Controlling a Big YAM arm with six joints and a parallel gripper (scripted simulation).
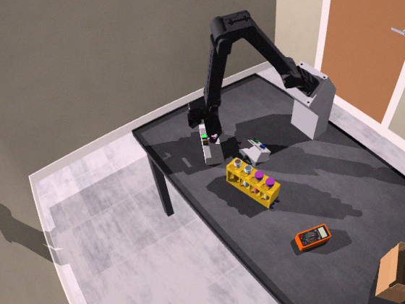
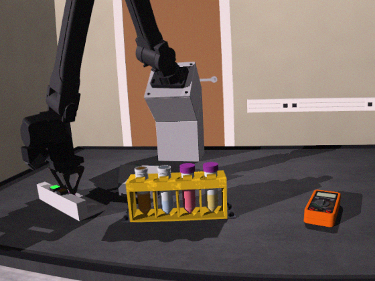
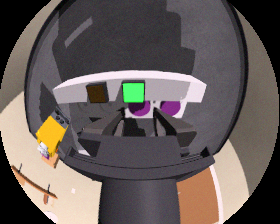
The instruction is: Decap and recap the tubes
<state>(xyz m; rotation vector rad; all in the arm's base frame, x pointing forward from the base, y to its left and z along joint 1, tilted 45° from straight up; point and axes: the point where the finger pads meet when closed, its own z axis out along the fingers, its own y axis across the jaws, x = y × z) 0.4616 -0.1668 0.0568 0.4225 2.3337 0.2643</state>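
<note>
The rack (image 1: 253, 189) (image 2: 174, 184) holds the tubes. Tube 4 (image 1: 237, 163) (image 2: 141, 173), brown, and tube 3 (image 1: 248, 169) (image 2: 164, 172), pale blue, are uncapped. Tube 2's purple cap (image 1: 259, 175) (image 2: 187, 168) and tube 1's purple cap (image 1: 270, 182) (image 2: 210, 167) are on. In the cap tray (image 1: 214, 157) (image 2: 63, 203) (image 3: 195, 91) lie the nest 3 cap (image 3: 139, 109) and the nest 4 cap (image 3: 171, 108). The green lamp (image 1: 204, 136) (image 2: 54, 187) (image 3: 133, 92) is lit; the amber lamp (image 3: 97, 93) is dark. My gripper (image 2: 71, 191) is partly open, low over nest 3, nothing gripped.
The key housing (image 1: 256, 156), with blue CYCLE key (image 1: 262, 146) and green READY key (image 1: 256, 140), stands between the tray and the arm's base. An orange multimeter (image 1: 313, 237) (image 2: 322, 208) lies beyond the rack's tube 1 end. A cardboard box (image 1: 388, 274) is past the multimeter.
</note>
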